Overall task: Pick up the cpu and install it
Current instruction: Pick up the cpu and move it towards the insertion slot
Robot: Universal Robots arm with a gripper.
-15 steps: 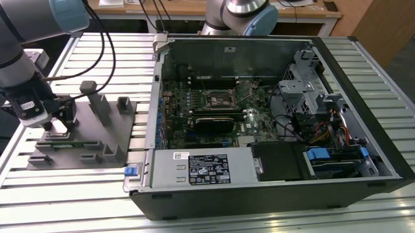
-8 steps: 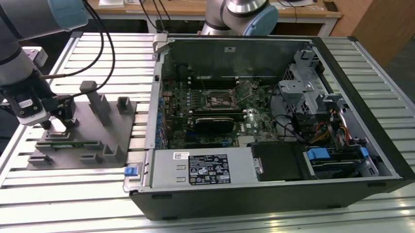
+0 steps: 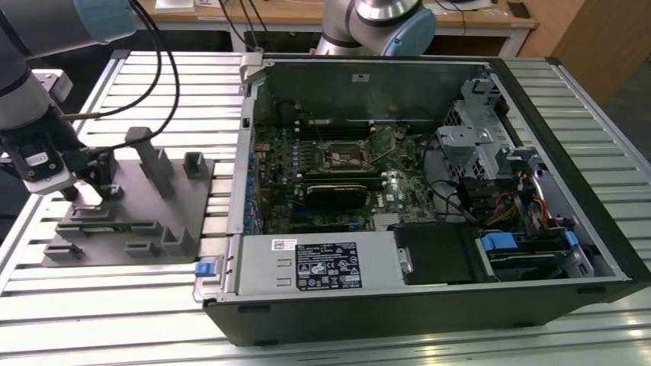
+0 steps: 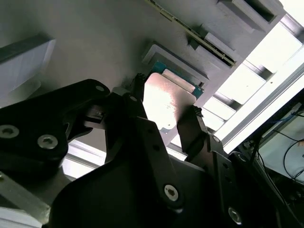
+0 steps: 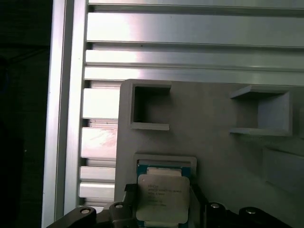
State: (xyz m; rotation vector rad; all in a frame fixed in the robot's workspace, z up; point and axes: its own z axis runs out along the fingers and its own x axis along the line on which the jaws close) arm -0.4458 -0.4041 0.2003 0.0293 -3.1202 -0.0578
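worktop [image 3: 102, 305]: one, of slatted aluminium; it carries everything else.
computer case [image 3: 407, 324]: one, lying open, from the centre to three o'clock in the exterior view. Its one motherboard [image 3: 274, 152] faces up, with one dark square socket frame [image 3: 341, 156] near the middle.
arm [image 3: 26, 84]: one, coming in from eleven o'clock and reaching down at nine o'clock in the exterior view.
fixture [image 3: 142, 229]: one grey plastic plate at nine o'clock of the computer case, just beside it. Two taller upright blocks [image 3: 152, 160] stand on it, and the first wrist view shows two hollow box-shaped blocks [image 5: 149, 107].
gripper [image 3: 84, 200]: one, lowered onto the fixture's nine o'clock side, well apart from the socket frame.
jaws: two dark fingers [image 4: 190, 128], parted only as wide as the cpu [image 5: 161, 197], one tip against each of two opposite edges, clamping it.
cpu: one, flat, with a pale silver top and a green rim. In both wrist views it lies level in the fixture's shallow square recess [image 5: 164, 158], between the two fingers.
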